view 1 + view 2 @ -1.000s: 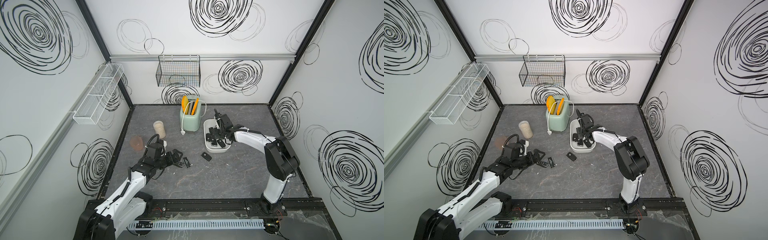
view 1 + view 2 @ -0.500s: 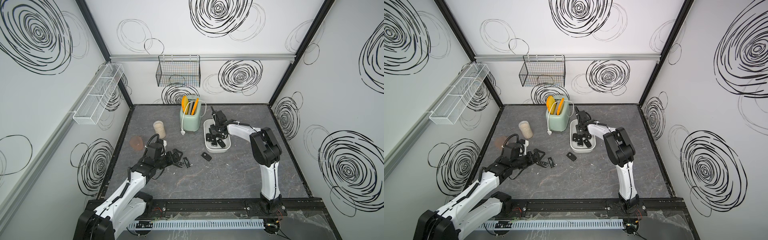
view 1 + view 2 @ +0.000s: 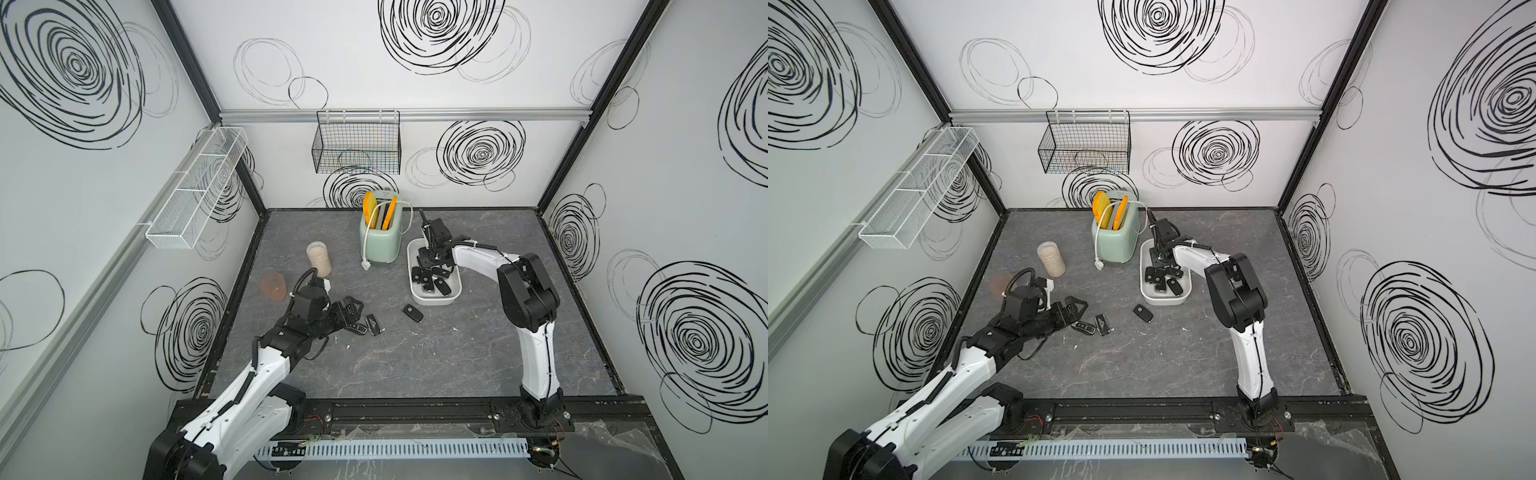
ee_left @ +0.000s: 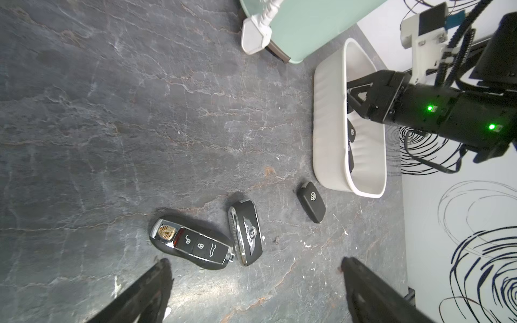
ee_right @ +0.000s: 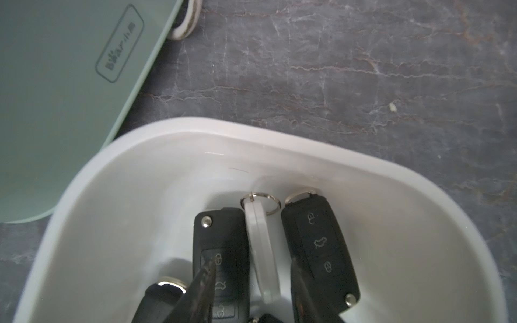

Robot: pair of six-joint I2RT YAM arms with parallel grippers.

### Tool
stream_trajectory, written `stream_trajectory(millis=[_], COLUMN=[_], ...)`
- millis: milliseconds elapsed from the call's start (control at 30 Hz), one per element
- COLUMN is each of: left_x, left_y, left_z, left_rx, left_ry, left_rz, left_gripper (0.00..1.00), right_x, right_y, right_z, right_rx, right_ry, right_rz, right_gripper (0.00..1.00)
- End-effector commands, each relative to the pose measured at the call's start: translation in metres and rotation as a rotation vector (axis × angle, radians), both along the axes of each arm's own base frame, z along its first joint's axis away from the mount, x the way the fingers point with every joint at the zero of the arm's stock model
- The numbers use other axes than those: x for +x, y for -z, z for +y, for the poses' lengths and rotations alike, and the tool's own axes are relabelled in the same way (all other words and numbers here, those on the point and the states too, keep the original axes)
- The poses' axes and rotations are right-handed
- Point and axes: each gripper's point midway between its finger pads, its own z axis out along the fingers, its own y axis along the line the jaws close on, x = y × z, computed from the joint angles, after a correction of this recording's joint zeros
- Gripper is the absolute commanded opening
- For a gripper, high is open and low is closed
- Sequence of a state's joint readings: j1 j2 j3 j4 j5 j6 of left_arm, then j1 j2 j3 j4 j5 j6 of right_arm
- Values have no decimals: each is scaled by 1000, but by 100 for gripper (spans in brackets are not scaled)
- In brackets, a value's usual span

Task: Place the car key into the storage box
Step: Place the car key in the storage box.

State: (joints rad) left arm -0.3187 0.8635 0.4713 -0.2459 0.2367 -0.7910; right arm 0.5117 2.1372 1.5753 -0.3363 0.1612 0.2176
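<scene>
**Not yet boxed**

A glossy black plastic car key with gold crest (image 4: pixel 193 242) lies left of the counter's middle, just beside the wide-open left end effector (image 4: pixel 254 263). Likely light, rigid, slippery: pinch its long sides. The part-open right end effector (image 5: pixel 251 261) straddles a white fob (image 5: pixel 258 237) inside the white plastic storage box (image 5: pixel 223 129).

In the right wrist view the fingers of the right gripper (image 5: pixel 251 260) run off the picture's edge, as do the black keys (image 5: pixel 221 232) beneath them. From the left wrist, the wall of the storage box (image 4: pixel 327 125) nearest the left gripper (image 4: pixel 255 260) hides the right gripper's tips. In both top views they perhaps touch a key, but it is too small to tell.
</scene>
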Motion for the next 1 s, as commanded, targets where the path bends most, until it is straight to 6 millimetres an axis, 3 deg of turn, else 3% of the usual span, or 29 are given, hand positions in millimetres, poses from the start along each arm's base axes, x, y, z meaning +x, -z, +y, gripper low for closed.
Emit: stream_trajectory(millis=[0, 167, 367, 500, 733, 967], left_x=[9, 10, 12, 8, -6, -21], left_y=[-16, -20, -32, -31, -23, -5], left_z=[0, -15, -37, -53, -91, -139], left_rx=[0, 44, 76, 72, 105, 200], left_ry=[-29, 37, 56, 59, 65, 103], left_rz=[-35, -26, -61, -53, -27, 23], left_gripper=[98, 98, 98, 98, 98, 98], right_x=[4, 2, -20, -44, -96, -158], right_y=[-15, -58, -114, -140, -171, -173], right_z=[1, 1, -5, -9, -35, -42], right_rx=[9, 53, 138, 202, 329, 479], right_ry=[1, -7, -27, -49, -4, -73], right_rz=[-11, -85, -191, -231, -306, -268], right_gripper=[50, 64, 100, 99, 99, 99])
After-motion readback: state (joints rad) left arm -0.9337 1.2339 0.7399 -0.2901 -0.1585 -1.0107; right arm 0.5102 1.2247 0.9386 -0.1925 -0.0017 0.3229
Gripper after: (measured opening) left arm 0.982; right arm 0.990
